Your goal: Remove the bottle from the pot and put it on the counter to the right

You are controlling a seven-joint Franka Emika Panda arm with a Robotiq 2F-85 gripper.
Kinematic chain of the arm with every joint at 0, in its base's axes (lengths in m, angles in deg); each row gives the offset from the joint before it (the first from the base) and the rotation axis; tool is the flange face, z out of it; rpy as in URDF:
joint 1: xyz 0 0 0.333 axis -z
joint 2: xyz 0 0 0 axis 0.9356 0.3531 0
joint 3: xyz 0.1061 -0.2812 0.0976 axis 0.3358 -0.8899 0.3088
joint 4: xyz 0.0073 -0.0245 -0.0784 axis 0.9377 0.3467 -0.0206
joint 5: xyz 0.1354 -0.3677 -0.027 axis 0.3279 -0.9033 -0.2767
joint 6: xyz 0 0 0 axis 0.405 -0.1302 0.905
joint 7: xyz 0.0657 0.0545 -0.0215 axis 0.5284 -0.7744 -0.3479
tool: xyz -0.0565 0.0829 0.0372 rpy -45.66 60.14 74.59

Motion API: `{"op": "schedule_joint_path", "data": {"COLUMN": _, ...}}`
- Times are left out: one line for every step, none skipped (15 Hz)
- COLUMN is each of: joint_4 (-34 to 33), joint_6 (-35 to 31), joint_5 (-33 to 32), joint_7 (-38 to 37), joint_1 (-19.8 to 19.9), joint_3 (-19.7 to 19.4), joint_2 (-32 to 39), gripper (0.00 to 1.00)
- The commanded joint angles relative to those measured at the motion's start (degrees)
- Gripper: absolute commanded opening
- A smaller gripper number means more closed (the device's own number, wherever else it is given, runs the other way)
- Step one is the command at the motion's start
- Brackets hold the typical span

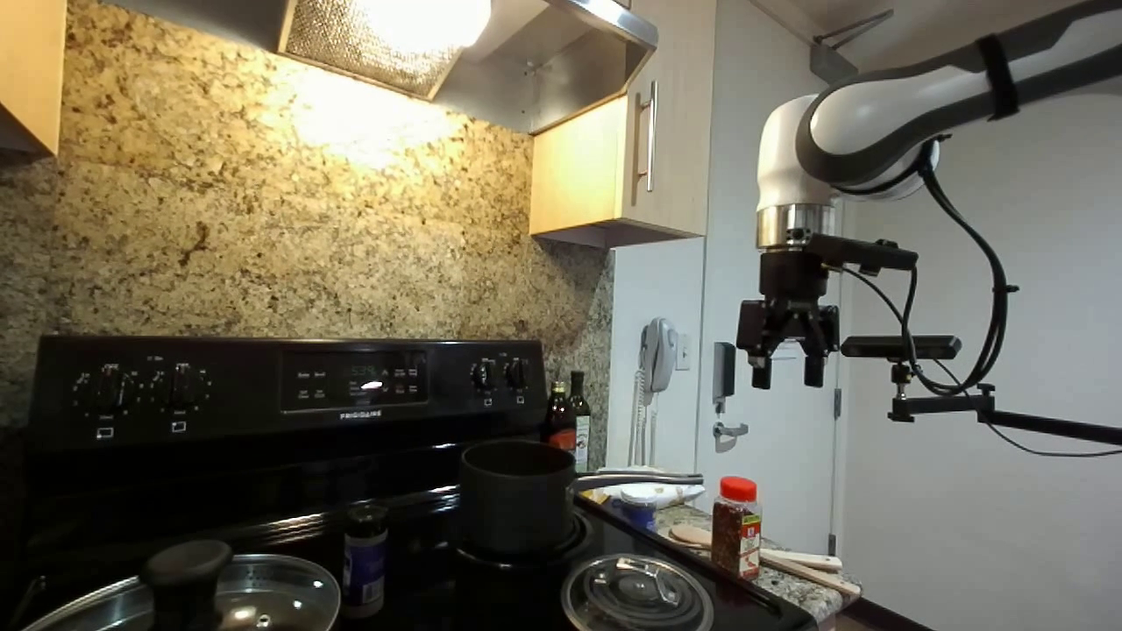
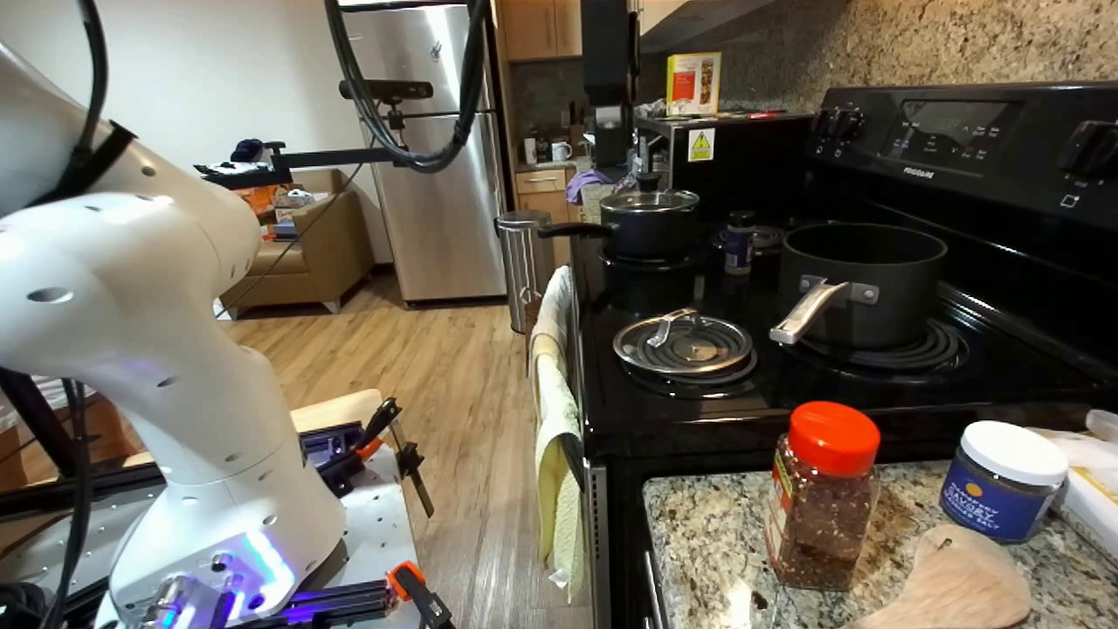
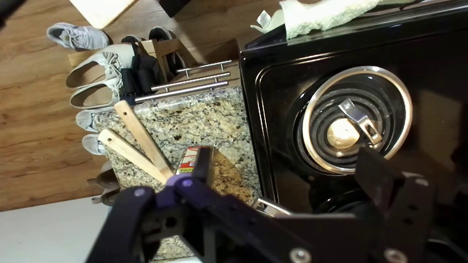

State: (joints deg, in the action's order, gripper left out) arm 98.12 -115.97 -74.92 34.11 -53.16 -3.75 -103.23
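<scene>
Wrist view: we find the fingers [image 3: 376, 179] spread wide apart and released, one of them covering part of the bottle [image 3: 186, 160] from our sight. In an exterior view we see the gripper [image 1: 788, 372] pointing straight down from the arm [image 1: 903, 114], well above the bottle and apart from it.

The bottle stands upright on the counter [image 2: 699, 542], outside the pot [image 2: 886, 306]. Its long axis is vertical and its red cap [image 2: 834, 437] points up, while we see its label [image 1: 750, 548] turned toward the counter's front edge. It stands between the edge along the black stove [image 3: 276, 126] and two wooden utensils [image 3: 142, 138], whose ends slant out to the counter's outer front corner. The bottle is nearer the front edge than the white-lidded jar [image 2: 1003, 494].

Farther out, we see the pot near the stove's rear corner on the counter side, its handle [image 2: 812, 307] pointing toward the counter. A round glass lid [image 2: 686, 345] lies flat near the front corner on that same side. Toward the stove's far edge stands a lidded pan [image 2: 651, 229], with a dark-capped jar [image 2: 739, 249] between it and the pot. Pale cloth [image 2: 555, 445] hangs at the stove's front edge.
</scene>
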Motion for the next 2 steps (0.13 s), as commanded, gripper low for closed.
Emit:
{"op": "schedule_joint_path", "data": {"joint_4": -0.2, "joint_6": 0.2, "joint_5": -0.2, "joint_7": -0.2, "joint_1": -0.6, "joint_3": -0.5, "joint_2": 0.0, "gripper": 1.0}}
{"op": "schedule_joint_path", "data": {"joint_4": -0.2, "joint_6": 0.2, "joint_5": -0.2, "joint_7": -0.2, "joint_1": -0.6, "joint_3": -0.5, "joint_2": 0.0, "gripper": 1.0}}
